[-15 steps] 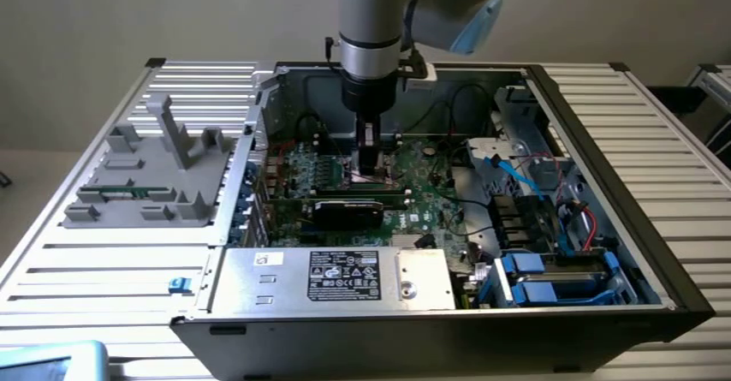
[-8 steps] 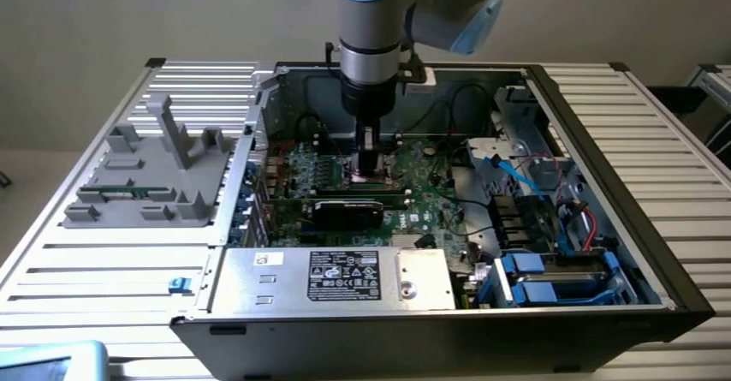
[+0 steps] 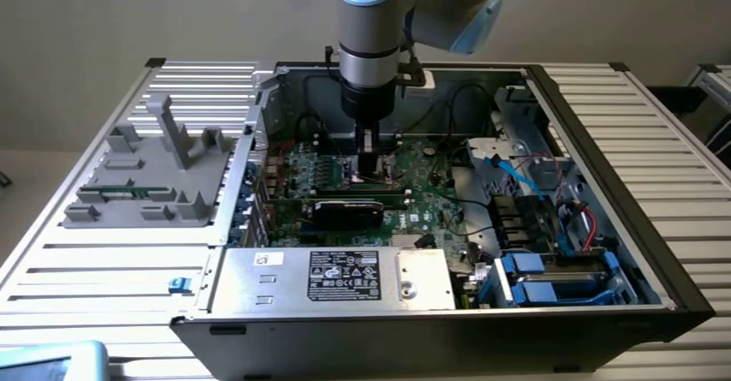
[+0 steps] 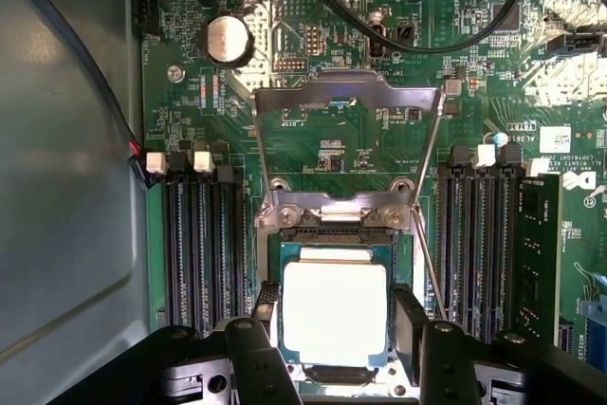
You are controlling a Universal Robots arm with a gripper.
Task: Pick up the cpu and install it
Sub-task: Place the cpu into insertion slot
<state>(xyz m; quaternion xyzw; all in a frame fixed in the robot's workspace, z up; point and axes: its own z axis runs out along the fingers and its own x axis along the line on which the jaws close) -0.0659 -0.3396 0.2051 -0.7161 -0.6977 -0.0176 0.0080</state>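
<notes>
The cpu point(image 4: 334, 315), a square chip with a bright silver top, sits between my two black fingers point(image 4: 410, 324), which press against its opposite edges. My gripper point(image 4: 337, 327) is shut on it, right over the socket point(image 4: 334, 223) on the green motherboard. The socket's metal load frame point(image 4: 346, 101) is swung up and open behind it. I cannot tell whether the chip rests in the socket or hovers just above it. In the exterior view my gripper point(image 3: 365, 169) reaches straight down into the open computer case point(image 3: 594, 141), at the middle of the board.
Black memory slots point(image 4: 199, 244) flank the socket, with a memory stick point(image 4: 539, 253) seated on one side. Black cables point(image 4: 398, 35) arc over the board. A silver power supply point(image 3: 331, 274), blue drive bays point(image 3: 560, 278) and a grey plastic tray point(image 3: 149, 175) surround the work area.
</notes>
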